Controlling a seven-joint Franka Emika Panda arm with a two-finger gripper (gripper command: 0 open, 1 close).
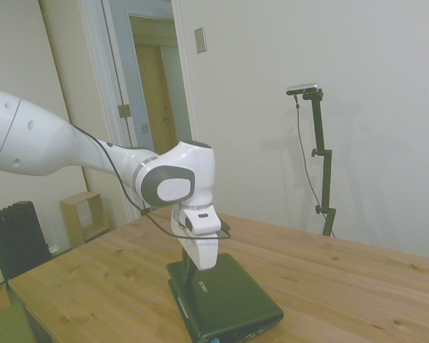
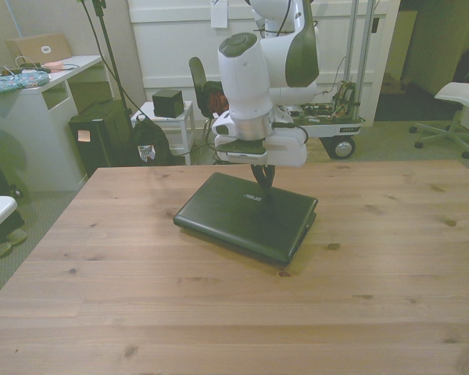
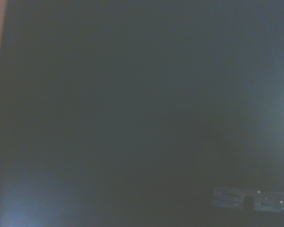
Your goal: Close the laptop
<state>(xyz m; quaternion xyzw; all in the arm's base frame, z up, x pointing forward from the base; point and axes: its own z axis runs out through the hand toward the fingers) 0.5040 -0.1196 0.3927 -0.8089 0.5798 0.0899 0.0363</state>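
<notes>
Black laptop [image 2: 246, 215] is lying flat on the wooden tabletop [image 2: 375, 266], sitting around the middle of it in the front view and turned at an angle to the tabletop's edges; lid is appearing nearly down on the base in both the side view and the front view, still slightly raised at its far edge, with only a thin seam showing along the near edge; logo on the lid [image 3: 253, 198] is facing up, blurred in the wrist view, where the dark lid surface is filling nearly the whole picture.

End effector [image 2: 263, 181] is standing directly over the far part of the lid, its dark tips reaching down to, or just short of, the lid beside the logo; contact is looking likely but I am not able to confirm it; fingers are seeming drawn close together with nothing held between them, though they are small and dark against the lid, so the gap is hard to read; in the side view the white wrist [image 1: 200, 239] is hiding most of them.

Judgement on progress: closing is looking all but done; a slightly raised lid is remaining to push down; what is probably left is a last press to seat the lid, and lifting the arm clear.
</notes>
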